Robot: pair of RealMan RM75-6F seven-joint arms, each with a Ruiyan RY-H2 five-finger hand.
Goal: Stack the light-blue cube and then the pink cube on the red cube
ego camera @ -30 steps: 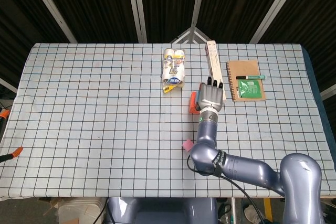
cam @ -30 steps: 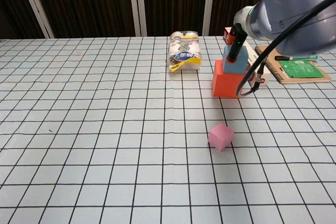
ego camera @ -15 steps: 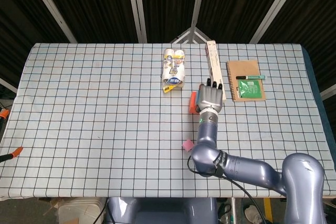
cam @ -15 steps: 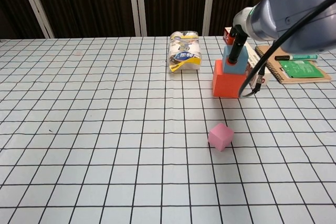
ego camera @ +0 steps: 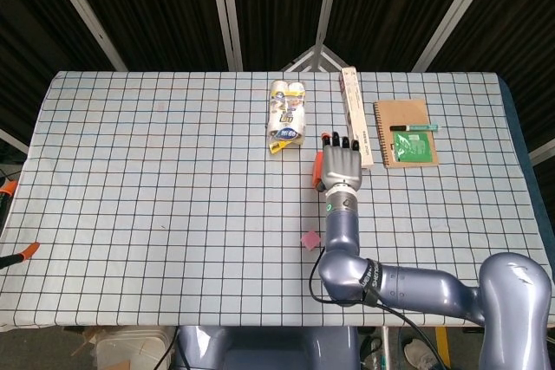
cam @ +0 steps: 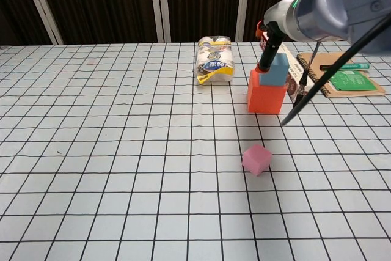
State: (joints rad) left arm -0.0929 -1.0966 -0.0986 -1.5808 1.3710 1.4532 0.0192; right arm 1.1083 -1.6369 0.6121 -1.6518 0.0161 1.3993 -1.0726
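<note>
Light-blue cube (cam: 275, 69) sits on the red cube (cam: 266, 95), with the right hand (ego camera: 341, 165) above the stack, fingers extended, seemingly released. Next target, the pink cube (cam: 256, 159), lies nearer the robot, slightly left; left hand only partly seen.

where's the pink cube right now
In the chest view the pink cube lies alone on the checked tablecloth, right of centre and nearer the camera than the red cube.

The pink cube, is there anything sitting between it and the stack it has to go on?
Nothing visible does. The pink cube lies alone on bare checked cloth, nearer the robot than the red cube, which already carries the light-blue cube.
</note>
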